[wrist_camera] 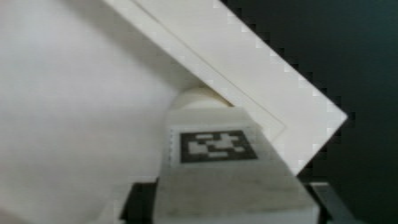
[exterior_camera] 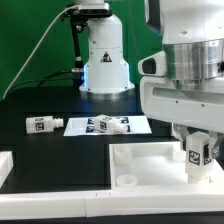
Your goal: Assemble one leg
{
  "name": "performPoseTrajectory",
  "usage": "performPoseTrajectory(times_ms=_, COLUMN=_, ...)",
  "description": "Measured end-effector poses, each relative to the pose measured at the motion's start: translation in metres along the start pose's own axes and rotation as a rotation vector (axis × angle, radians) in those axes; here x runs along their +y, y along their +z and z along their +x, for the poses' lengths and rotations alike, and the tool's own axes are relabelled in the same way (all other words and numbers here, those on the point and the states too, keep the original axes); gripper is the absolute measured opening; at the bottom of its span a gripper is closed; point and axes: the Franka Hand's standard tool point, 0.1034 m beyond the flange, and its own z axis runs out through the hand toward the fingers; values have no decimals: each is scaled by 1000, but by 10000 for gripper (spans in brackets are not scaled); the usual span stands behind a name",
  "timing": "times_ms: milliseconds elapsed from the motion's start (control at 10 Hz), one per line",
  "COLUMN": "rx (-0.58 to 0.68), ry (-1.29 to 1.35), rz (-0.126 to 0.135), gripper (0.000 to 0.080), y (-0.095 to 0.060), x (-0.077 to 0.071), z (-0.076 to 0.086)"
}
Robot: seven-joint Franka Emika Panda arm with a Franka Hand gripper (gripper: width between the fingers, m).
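My gripper (exterior_camera: 197,158) is shut on a leg (exterior_camera: 196,154), a small white block with a black-and-white tag, held upright at the right part of the large white tray-like piece (exterior_camera: 140,160). In the wrist view the leg (wrist_camera: 217,150) fills the space between my two dark fingers (wrist_camera: 146,203), its far end against the tray's raised rim (wrist_camera: 249,75) near a corner. Another leg (exterior_camera: 43,124) lies on the black table at the exterior view's left. One more leg lies on the marker board (exterior_camera: 75,127).
The robot's white base (exterior_camera: 105,60) stands at the back. A white piece (exterior_camera: 5,165) sits at the exterior view's left edge. A round corner hole (exterior_camera: 126,180) shows in the tray's near left corner.
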Motion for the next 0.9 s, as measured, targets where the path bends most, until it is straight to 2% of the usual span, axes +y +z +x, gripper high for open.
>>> performPoseTrajectory(times_ms=300, rx=-29, ry=325, rz=12, gripper=284, y=1, x=0, z=1)
performPoseTrajectory(times_ms=400, rx=-36, ry=361, rz=14, gripper=284, y=1, x=1, z=1)
performPoseTrajectory(times_ms=500, rx=-35, ry=347, rz=14, gripper=332, y=1, x=1, z=1)
performPoseTrajectory(times_ms=600, rx=-33, ry=286, rz=14, gripper=332, y=1, x=1, z=1)
performPoseTrajectory(times_ms=700, rx=-30, ry=168, rz=14, gripper=522, y=1, x=1, z=0)
performPoseTrajectory(times_ms=800, rx=-27, ry=11, rz=15, gripper=522, y=0, x=0, z=0)
performPoseTrajectory(times_ms=900, rx=-25, ry=-129, rz=17, gripper=623, y=0, x=0, z=-1)
